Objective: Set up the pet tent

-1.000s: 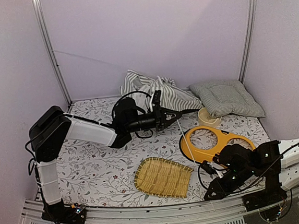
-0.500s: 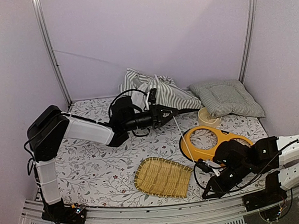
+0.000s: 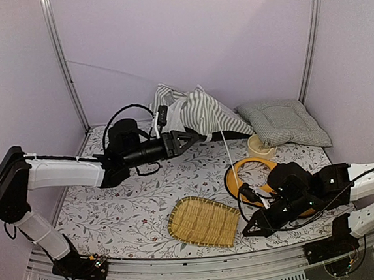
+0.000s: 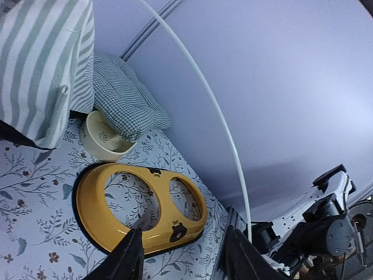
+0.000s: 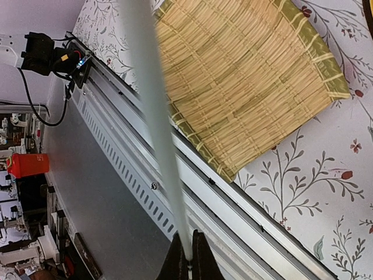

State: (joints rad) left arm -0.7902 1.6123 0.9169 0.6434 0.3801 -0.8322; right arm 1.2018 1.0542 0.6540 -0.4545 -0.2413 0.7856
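Note:
The pet tent (image 3: pixel 201 112) lies as a crumpled grey-green and white striped heap at the back of the table; its fabric (image 4: pixel 41 64) fills the upper left of the left wrist view. A thin white pole (image 3: pixel 231 169) curves from the tent down to my right gripper (image 3: pixel 252 228), which is shut on the pole's end (image 5: pixel 152 105). My left gripper (image 3: pixel 190 138) hovers just left of the tent, open. Its fingers (image 4: pixel 131 259) have nothing between them, and the pole (image 4: pixel 224 125) arcs past above them.
A checked cushion (image 3: pixel 282 122) lies at the back right with a cream bowl (image 3: pixel 261 145) in front of it. A yellow two-hole feeder stand (image 3: pixel 246 174) sits beside my right arm. A bamboo tray (image 3: pixel 204 222) lies near the front rail (image 5: pixel 245 204).
My right gripper shut on the pole's end and moved left and up with it. My left gripper opened, let the pole go and drew back to the left. The tent fabric rose slightly.

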